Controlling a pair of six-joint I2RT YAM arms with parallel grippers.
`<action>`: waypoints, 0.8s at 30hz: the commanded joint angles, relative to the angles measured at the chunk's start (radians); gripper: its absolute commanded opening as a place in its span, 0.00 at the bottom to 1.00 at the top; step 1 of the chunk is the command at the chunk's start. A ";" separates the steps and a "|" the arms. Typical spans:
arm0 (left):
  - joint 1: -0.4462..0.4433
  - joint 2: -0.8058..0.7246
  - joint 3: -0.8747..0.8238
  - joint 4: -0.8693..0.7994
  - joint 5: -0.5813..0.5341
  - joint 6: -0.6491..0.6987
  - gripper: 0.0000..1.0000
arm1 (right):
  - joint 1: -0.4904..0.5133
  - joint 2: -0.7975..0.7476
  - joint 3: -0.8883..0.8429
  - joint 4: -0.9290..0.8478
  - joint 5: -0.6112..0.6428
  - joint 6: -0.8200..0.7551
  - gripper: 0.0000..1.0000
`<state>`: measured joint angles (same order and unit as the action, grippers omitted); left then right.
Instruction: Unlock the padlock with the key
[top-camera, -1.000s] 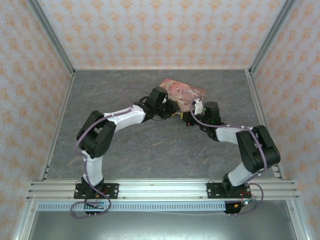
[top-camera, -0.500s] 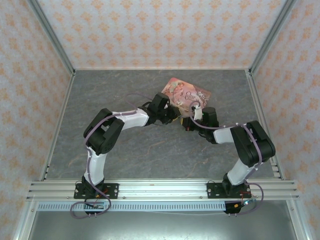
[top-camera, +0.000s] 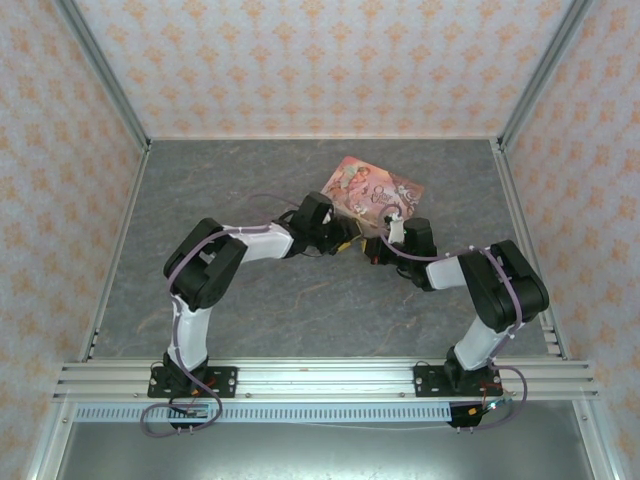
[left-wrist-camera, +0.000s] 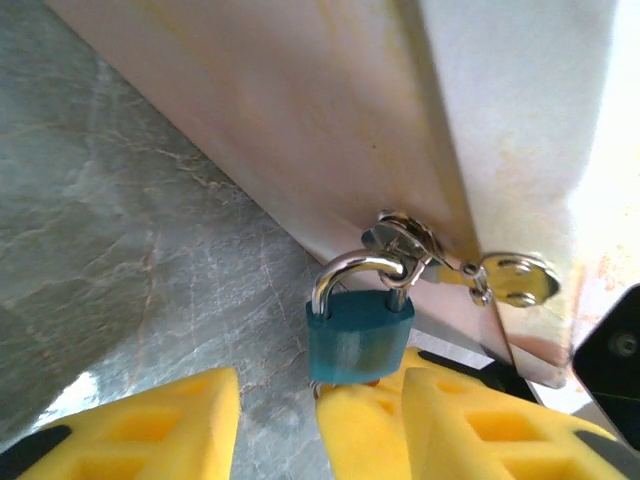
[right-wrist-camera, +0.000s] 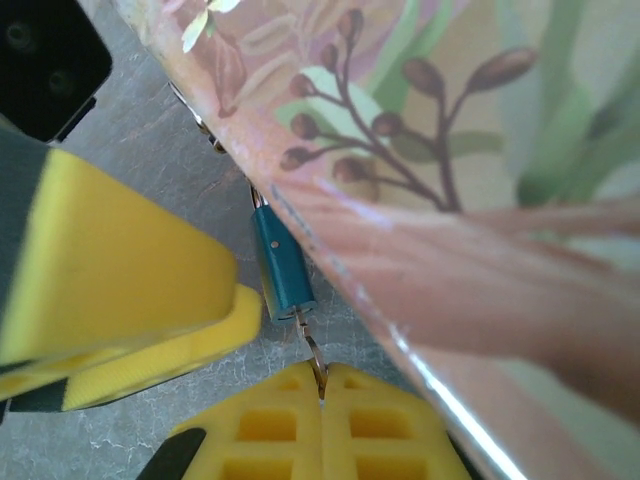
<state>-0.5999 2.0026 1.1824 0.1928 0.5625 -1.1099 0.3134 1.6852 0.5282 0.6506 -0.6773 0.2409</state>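
Observation:
A small teal padlock (left-wrist-camera: 360, 335) hangs by its silver shackle from the hasp (left-wrist-camera: 405, 240) of a pink illustrated tin (top-camera: 372, 188) at the table's middle back. My left gripper (left-wrist-camera: 320, 392) is open just below the padlock, with one yellow finger (left-wrist-camera: 140, 430) out to the left and not touching it. In the right wrist view the padlock (right-wrist-camera: 280, 262) hangs edge-on beside the tin's wall (right-wrist-camera: 450, 150). The key (right-wrist-camera: 312, 350) sits in the padlock's underside. My right gripper (right-wrist-camera: 322, 385) is shut on the key's outer end. The two grippers meet at the tin's near edge (top-camera: 358, 242).
The grey marbled tabletop (top-camera: 300, 290) is boxed in by patterned walls on three sides. The tin lies flat with its near-left corner toward both wrists. A second metal clasp (left-wrist-camera: 515, 280) sits on the tin's edge right of the hasp. Both arm bases stand on the front rail (top-camera: 320, 380).
My left gripper's fingers have spread apart and let go of the padlock. The tin has settled flatter, showing more of its picture face. Both wrists drew slightly nearer the front.

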 joint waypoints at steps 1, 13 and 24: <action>0.024 -0.085 -0.042 0.058 -0.015 -0.008 0.50 | 0.004 0.021 -0.005 0.026 -0.009 0.037 0.00; 0.046 -0.075 -0.203 0.410 -0.058 -0.188 0.49 | 0.008 0.003 0.031 0.029 -0.061 0.153 0.00; 0.034 -0.002 -0.201 0.478 -0.052 -0.240 0.42 | 0.016 0.010 0.051 0.038 -0.084 0.223 0.00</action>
<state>-0.5564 1.9869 0.9863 0.6132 0.5167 -1.3289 0.3183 1.6867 0.5545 0.6670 -0.7284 0.4305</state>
